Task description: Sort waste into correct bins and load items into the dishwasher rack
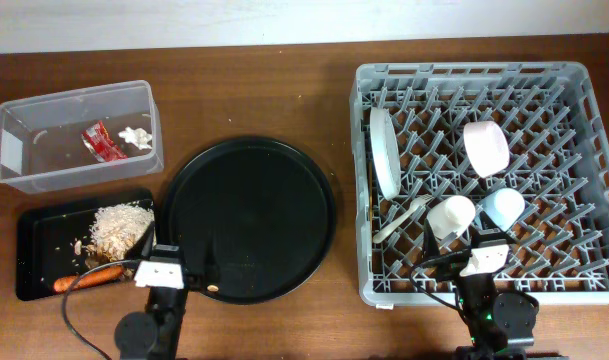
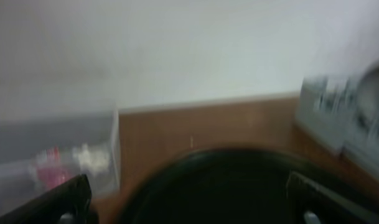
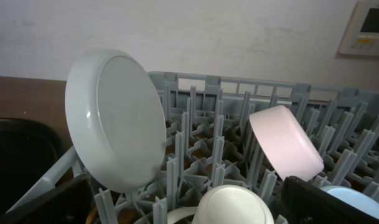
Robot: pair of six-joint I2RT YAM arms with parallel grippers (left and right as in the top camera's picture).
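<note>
Left pincer (image 2: 188,186), right pincer (image 3: 186,186): both apart, empty; right best raised straight, clear of pegs in large square grey plastic rack (image 1: 464,72).

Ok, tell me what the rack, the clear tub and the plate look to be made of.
Dishwasher rack: grey moulded plastic, matte, judging by its uniform grid and pegs. Clear tub: transparent plastic; you see straight through its walls. Plate: glossy pale ceramic or melamine, cannot tell which; it shows soft highlights.
</note>
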